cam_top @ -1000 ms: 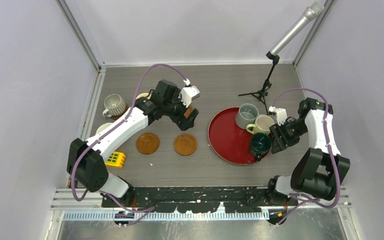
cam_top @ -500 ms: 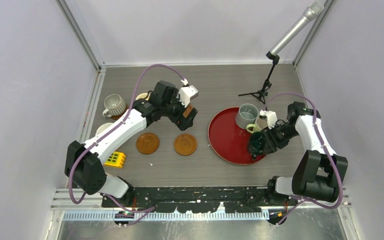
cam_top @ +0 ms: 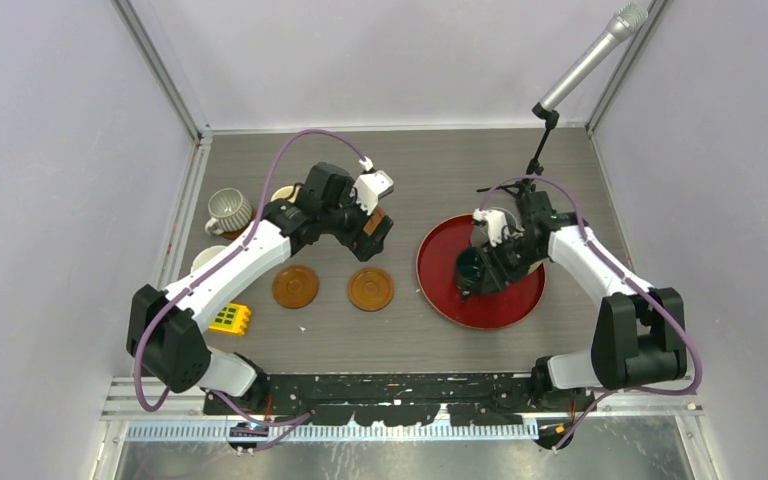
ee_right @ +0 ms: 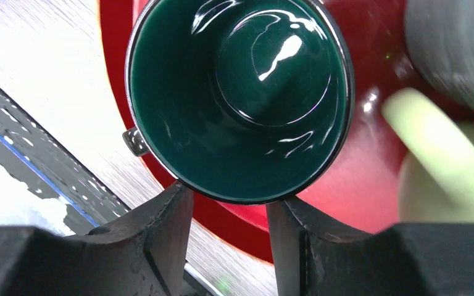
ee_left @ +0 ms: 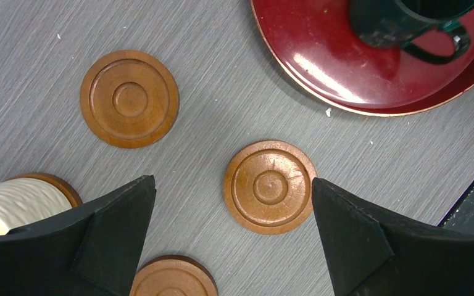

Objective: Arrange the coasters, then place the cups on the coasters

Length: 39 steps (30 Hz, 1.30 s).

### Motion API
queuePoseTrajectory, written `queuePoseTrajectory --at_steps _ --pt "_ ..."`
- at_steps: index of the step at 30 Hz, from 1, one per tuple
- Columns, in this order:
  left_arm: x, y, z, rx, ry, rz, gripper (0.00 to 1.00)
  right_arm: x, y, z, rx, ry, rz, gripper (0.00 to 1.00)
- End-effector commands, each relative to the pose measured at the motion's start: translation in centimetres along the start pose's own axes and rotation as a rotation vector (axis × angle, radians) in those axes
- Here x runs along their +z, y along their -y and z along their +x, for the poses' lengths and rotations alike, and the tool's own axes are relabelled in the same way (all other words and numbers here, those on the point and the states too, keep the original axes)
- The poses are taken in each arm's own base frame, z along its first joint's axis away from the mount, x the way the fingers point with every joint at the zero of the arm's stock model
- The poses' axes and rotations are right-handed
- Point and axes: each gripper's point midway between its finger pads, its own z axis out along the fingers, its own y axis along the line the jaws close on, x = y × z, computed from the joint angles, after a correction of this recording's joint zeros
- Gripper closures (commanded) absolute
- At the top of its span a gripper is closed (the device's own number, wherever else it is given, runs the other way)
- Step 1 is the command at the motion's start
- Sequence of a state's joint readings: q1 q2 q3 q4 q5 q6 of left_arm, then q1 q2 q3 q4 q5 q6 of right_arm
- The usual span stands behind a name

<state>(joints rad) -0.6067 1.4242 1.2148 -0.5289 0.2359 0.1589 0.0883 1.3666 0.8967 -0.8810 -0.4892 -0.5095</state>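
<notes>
Right claw pushes glossy dark teal ceramic mug across red tray; still needs placing on round brown wooden coaster.

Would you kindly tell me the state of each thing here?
Left gripper: open, empty.
Dark teal mug: upright, empty, standing on red tray, being pushed.
Right gripper: half open, pushing dark teal mug.
Ribbed mug: upright, empty, untouched.
Front-left coaster: bare.
Front-right coaster: bare.
</notes>
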Motion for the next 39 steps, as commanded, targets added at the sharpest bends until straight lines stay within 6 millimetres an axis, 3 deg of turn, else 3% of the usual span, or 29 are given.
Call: queuePoseTrajectory --at_steps 1,5,13,16,19,26,30,39 --pt "-0.4 0.3 -1.3 -0.017 0.05 0.014 0.0 1.3 -1.7 -5.2 0.0 0.12 -0.039 0.48" --pt "0.4 1.0 -1.6 -0.067 0.065 0.041 0.0 0.2 -3.4 -7.5 -0.004 0.17 -0.098 0.46" --pt "3.8 5.9 -1.1 -0.064 -0.009 0.015 0.0 -6.4 -6.0 -10.3 -0.028 0.326 -0.1 0.42" --pt "5.1 8.3 -0.9 -0.06 -0.033 0.01 0.0 -8.2 -5.2 -10.8 0.033 0.364 -0.067 0.41" --pt "6.4 10.6 -0.6 -0.054 -0.057 -0.007 0.0 -9.8 -3.2 -11.4 0.132 0.409 -0.021 0.39" --pt "9.3 14.7 -2.1 -0.192 -0.056 0.031 0.0 -11.3 -0.2 -11.2 0.257 0.446 0.047 0.31" --pt "10.6 15.3 -3.3 -0.206 -0.017 -0.013 0.0 -11.4 0.4 -11.0 0.274 0.45 0.076 0.25" --pt "13.1 14.0 -2.2 -0.204 -0.056 -0.162 0.0 -12.0 1.3 -12.1 0.301 0.475 0.092 0.2"
